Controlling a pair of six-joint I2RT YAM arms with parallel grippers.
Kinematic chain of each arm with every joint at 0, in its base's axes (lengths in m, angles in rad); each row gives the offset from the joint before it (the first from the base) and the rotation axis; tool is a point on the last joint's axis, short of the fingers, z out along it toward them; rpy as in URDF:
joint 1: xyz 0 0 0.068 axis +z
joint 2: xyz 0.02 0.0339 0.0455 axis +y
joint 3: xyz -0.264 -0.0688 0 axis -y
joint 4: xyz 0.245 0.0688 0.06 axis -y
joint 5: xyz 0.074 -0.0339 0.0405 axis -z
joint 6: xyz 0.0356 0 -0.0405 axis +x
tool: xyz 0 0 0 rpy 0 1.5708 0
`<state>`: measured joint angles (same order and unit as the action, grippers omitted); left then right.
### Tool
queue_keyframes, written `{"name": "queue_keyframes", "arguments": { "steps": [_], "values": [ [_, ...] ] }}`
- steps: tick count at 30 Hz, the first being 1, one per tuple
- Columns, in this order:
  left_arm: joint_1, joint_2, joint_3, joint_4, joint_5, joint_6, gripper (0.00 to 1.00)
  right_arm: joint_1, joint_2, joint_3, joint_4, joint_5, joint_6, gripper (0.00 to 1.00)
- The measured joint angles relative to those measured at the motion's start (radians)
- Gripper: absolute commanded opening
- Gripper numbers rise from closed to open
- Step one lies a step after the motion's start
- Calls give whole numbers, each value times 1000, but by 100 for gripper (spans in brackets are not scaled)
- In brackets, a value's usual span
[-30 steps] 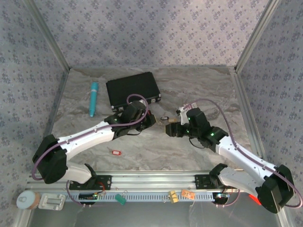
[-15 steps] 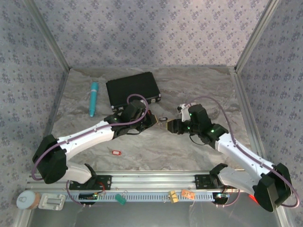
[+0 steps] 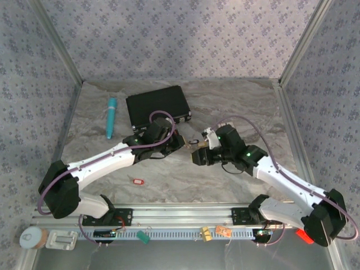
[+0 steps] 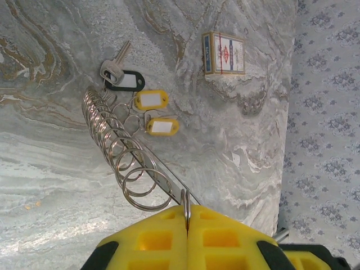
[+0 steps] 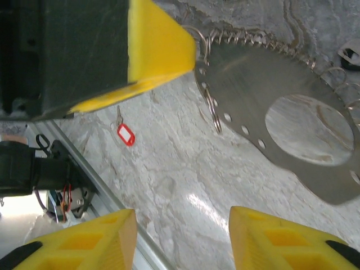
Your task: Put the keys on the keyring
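Pinches the keyring (image 5: 264, 73) by its rim, left end effector (image 4: 187, 215) pressed together on it just in front of the black case (image 3: 156, 106), right end effector (image 5: 183, 225) spread and empty. Looks a thin, stiff, slick steel disc fringed with springy split rings, best held at the edge. Shows the red-tagged key (image 5: 125, 134) well in front of the case, likely light, skiddy, best taken by its head.

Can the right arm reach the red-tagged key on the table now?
Probably yes: the right gripper is open and empty, and the red-tagged key lies alone on bare table, with nothing between them.
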<state>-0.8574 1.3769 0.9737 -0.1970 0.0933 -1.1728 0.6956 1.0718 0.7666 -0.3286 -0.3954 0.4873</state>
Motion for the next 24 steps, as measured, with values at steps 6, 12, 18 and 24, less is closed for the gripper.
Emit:
{"name": "queue_keyframes", "arguments": {
  "steps": [6, 12, 18, 24],
  "values": [
    [0, 0, 8, -11, 0, -5, 0, 10, 41, -32, 145, 63, 67, 50],
    [0, 0, 17, -12, 2, -19, 0, 9, 43, -64, 235, 125, 109, 47],
    [0, 0, 17, -10, 10, -45, 0, 8, 53, -84, 296, 165, 146, 41],
    [0, 0, 17, -10, 13, -60, 0, 0, 58, -90, 341, 185, 158, 36]
  ]
}}
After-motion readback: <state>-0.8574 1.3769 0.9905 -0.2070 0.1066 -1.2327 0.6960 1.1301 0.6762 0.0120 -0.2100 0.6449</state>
